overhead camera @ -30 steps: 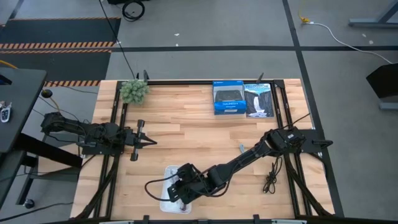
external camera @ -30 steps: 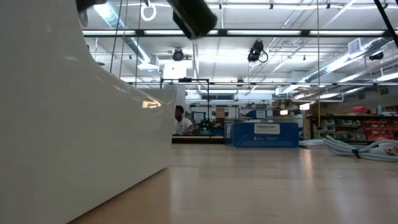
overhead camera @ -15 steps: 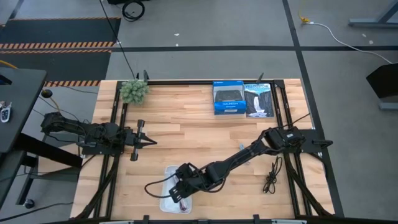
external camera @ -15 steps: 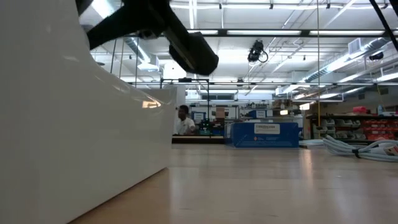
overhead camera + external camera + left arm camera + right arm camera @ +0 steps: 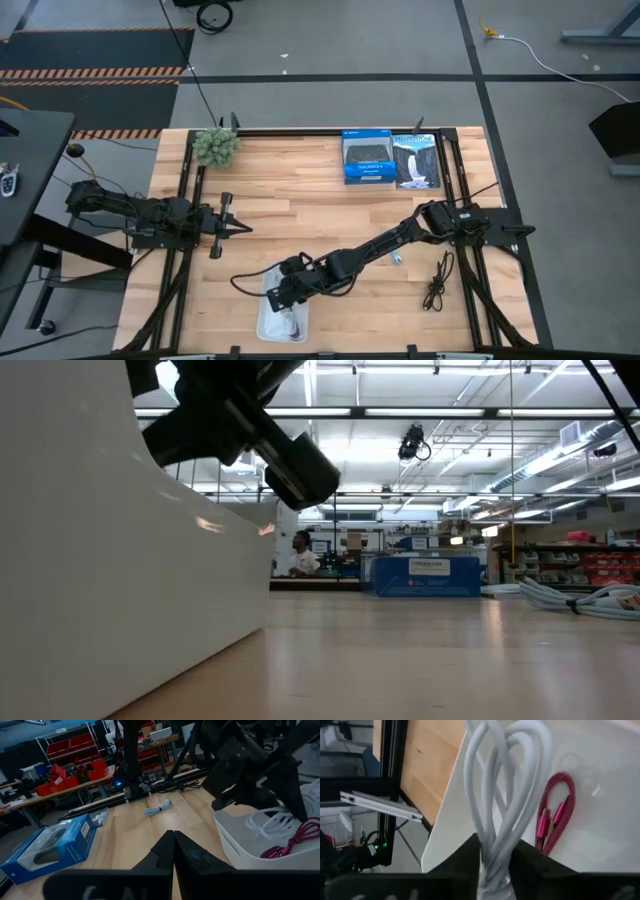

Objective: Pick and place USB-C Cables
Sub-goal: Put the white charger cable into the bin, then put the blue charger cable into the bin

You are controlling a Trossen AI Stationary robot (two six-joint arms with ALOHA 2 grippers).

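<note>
The white tray sits near the table's near edge. My right gripper reaches over the tray's far end, opening around the coiled white cable. The dark red cable lies coiled on the tray floor, also visible in the left wrist view. The pale blue-grey cable lies on the wood right of the tray. The black cable lies near the right rail. My left gripper is shut and waits at the table's left, touching nothing. My right gripper is releasing the white cable's bundled coil from between its two fingers, which come from above, slanting down into the tray. The loops reach past the fingertips over the tray floor. I cannot tell whether they touch the floor.
Two blue-and-black product boxes lie at the far edge, and a green fuzzy plant stands at the far left corner. Black rails run along both sides. In the low view the tray wall fills the left. A person shows far behind.
My right gripper has moved down over the tray. In the low view, more of the right arm shows above the tray wall. The left arm has kept still.
</note>
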